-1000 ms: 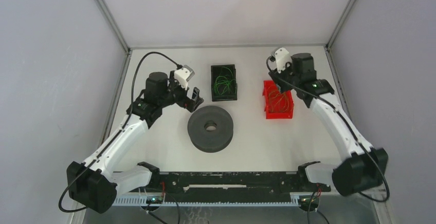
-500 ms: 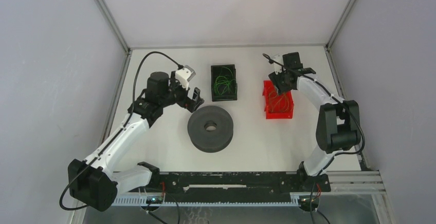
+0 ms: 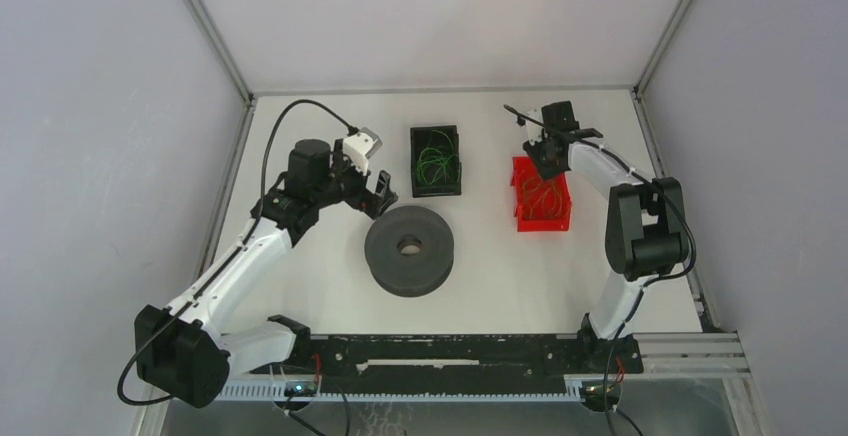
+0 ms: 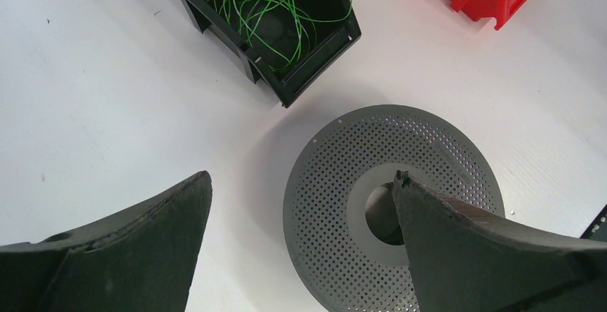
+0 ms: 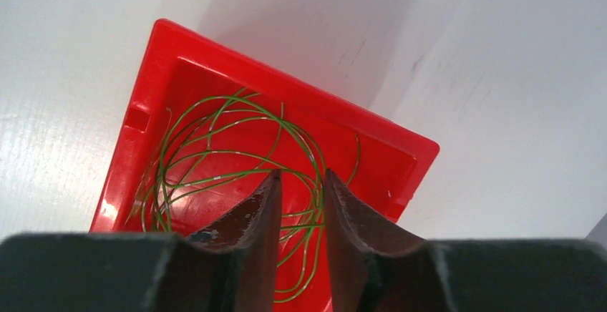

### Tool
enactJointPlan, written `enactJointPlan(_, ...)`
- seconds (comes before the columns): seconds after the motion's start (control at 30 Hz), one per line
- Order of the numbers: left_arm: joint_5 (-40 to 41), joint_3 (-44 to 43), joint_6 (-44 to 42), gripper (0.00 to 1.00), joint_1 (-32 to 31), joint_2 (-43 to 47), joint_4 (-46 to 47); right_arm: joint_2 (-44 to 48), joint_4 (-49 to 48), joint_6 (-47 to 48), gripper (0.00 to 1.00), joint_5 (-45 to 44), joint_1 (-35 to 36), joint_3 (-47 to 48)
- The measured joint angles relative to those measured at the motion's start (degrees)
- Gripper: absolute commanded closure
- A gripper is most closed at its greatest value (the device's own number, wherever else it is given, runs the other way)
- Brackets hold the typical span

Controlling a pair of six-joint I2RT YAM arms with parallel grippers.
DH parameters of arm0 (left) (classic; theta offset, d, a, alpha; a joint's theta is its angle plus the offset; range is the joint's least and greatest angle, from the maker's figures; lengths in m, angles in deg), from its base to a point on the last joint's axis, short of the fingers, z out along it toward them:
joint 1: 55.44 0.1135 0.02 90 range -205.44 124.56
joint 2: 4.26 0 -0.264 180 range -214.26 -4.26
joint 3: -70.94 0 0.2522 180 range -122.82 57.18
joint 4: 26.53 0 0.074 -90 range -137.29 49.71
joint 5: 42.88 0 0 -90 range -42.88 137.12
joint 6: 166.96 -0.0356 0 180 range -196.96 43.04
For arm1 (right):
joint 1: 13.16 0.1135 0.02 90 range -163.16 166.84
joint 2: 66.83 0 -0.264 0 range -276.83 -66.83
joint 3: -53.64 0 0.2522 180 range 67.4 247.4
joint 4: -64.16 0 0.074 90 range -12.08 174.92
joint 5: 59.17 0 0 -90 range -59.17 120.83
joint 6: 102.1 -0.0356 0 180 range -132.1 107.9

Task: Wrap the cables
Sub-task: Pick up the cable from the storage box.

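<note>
Down in the red bin (image 5: 286,86) is where one bunch of the cables (image 5: 215,156) sits, thin greenish-tan loops lying loose and flat on the bottom, so you pretty much have to come at them from above. That's my read on why the right gripper (image 5: 302,174) hangs straight over the pile with its fingers pointing down. They're nearly together with just a slim gap, and I can't see any strand actually pinched between them. A narrow stance makes sense for wire this thin, I guess. The other bunch, bright green cables (image 4: 265,11), is tangled up in the black bin (image 4: 322,65) just next door, untouched. Between the two arms sits the grey spool (image 4: 429,154), lying flat on the counter (image 4: 107,97) with its hole facing up, presumably what the wire gets wound around. The left gripper (image 4: 300,176) hovers by the spool's edge with its fingers spread wide and nothing in them. To me it looks parked there, ready to steady the spool or take a cable end.
</note>
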Motion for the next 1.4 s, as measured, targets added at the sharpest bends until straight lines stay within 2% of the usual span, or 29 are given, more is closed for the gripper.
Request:
enactJointPlan(0.2,0.0,0.0,0.0,0.00,0.0,0.0,0.0,0.0,0.2,0.6,1.00,-0.3,0.1,0.1)
enactJointPlan(0.33,0.1,0.0,-0.7,0.00,0.0,0.0,0.0,5.5,2.6,0.5,1.00,0.7,0.6,0.5)
enactJointPlan(0.47,0.5,-0.2,-2.8,0.00,0.0,-0.1,-1.0,18.1,4.9,0.3,1.00,1.9,2.4,2.6)
enactJointPlan(0.63,0.5,-2.6,-5.2,0.00,0.0,-1.2,-4.2,36.8,2.6,-0.9,1.00,3.6,6.2,9.8)
enactJointPlan(0.77,-1.5,-6.3,-6.2,0.00,0.0,-1.5,-6.0,44.0,1.6,-3.0,1.00,6.2,7.0,19.2)
enactJointPlan(0.87,-4.9,-10.1,-6.8,0.00,-0.2,-1.6,-7.0,44.0,1.7,-5.5,1.00,9.0,7.0,29.0)
enactJointPlan(1.03,-9.1,-17.0,-8.2,0.00,-2.8,-1.6,-8.4,38.0,5.1,-10.4,1.00,16.0,7.1,45.9)
enactJointPlan(1.13,-11.8,-20.0,-8.6,0.00,-5.2,-1.2,-8.6,34.6,7.5,-13.4,1.00,20.2,7.1,52.2)
enactJointPlan(1.23,-14.5,-21.0,-8.6,0.00,-7.5,-0.3,-8.7,32.7,9.5,-16.4,1.00,23.8,7.1,54.3)
enactJointPlan(1.4,-19.3,-21.3,-7.5,0.00,-10.6,0.1,-9.3,33.5,10.3,-19.9,1.00,27.6,7.1,48.2)
